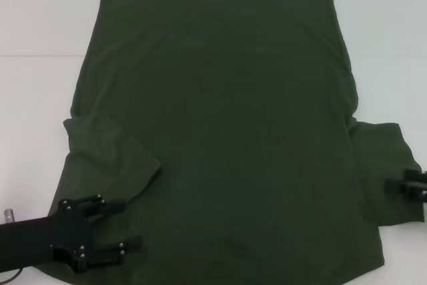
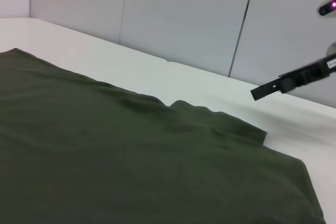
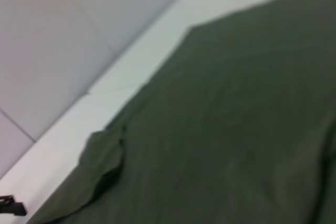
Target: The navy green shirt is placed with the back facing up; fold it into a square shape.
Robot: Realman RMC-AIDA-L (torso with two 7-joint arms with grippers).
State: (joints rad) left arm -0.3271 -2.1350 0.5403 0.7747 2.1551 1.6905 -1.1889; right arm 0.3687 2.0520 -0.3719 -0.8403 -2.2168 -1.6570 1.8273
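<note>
With the large dark olive-green cotton shirt point(image 1: 227, 131) lying flat on the white table point(image 1: 33, 25), the black left gripper point(image 1: 123, 228), jaws open, hovered over the near left shoulder and needed to pinch only the edge layer, while the right gripper point(image 1: 410, 185), whose jaw state I cannot tell, sat at the right sleeve.

Bare white table point(image 1: 40, 25) lies open left, right and beyond the navy green shirt point(image 1: 227, 131), whose folded-in left sleeve point(image 1: 110, 155) forms the only raised ridge.

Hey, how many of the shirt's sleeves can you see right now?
2. One sleeve lies folded onto the navy green shirt near the left gripper; the other sleeve lies spread beside the right gripper.
</note>
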